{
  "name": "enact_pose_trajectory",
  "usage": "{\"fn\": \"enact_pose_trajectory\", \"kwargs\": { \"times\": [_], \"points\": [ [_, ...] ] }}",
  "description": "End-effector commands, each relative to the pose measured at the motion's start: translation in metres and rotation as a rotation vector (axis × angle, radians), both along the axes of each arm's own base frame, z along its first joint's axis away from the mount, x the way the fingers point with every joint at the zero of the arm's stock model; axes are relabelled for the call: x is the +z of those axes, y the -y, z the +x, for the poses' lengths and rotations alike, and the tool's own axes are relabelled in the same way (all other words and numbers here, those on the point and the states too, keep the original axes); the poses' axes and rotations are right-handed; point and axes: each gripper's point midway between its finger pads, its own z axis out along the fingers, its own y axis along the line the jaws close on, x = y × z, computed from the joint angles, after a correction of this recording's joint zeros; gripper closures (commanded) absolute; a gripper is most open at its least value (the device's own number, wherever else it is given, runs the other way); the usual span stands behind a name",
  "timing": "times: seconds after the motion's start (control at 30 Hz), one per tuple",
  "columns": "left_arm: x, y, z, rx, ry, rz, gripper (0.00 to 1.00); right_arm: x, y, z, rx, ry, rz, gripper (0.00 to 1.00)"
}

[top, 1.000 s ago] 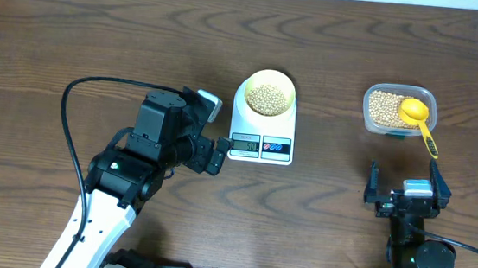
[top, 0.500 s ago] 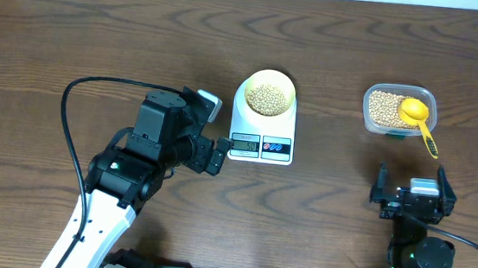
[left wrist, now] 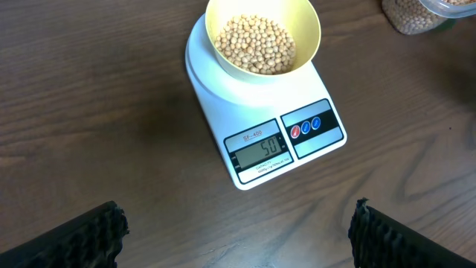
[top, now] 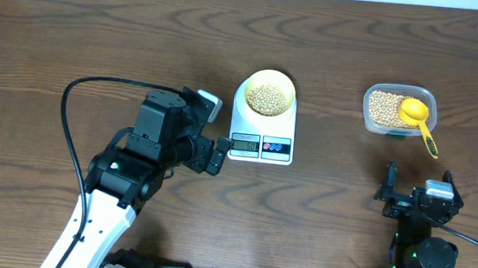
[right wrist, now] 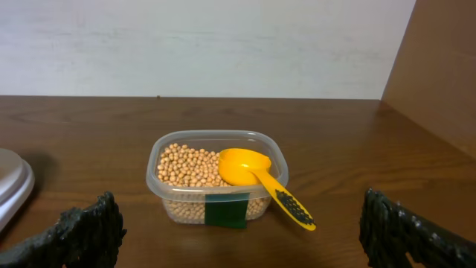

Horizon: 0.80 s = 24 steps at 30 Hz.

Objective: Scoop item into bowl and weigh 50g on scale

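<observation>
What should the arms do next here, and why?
Probably just pull the open left end effector away from the scale: its display reads 50, the bowl of soybeans sits on it, the yellow scoop rests in the tub, and the right end effector is open and empty.

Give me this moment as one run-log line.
bowl: on scale, holds beans | display: 50 | scoop: in tub | left gripper: open, empty | right gripper: open, empty
</observation>
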Motion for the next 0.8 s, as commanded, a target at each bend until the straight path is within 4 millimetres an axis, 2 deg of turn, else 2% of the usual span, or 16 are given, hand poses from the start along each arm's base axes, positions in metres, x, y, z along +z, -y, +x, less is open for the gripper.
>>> {"fn": "enact_pose_trajectory", "kwargs": {
  "times": [0.0,0.13,0.77],
  "points": [
    [0.0004,-0.0021,0.0018,0.004,0.008,0.007,0.02,-0.0003,0.0026,-0.0006,-0.013,0.005,0.019,0.01],
    [0.0004,-0.0021,0.0018,0.004,0.008,0.007,0.02,-0.0004,0.0025,-0.0006,-0.010,-0.003,-0.026,0.01],
    [0.0004,-0.0021,0.0018,0.004,0.008,0.007,0.02,-0.0003,0.0008,-0.0003,0.000,-0.002,-0.024,0.01]
  ]
}}
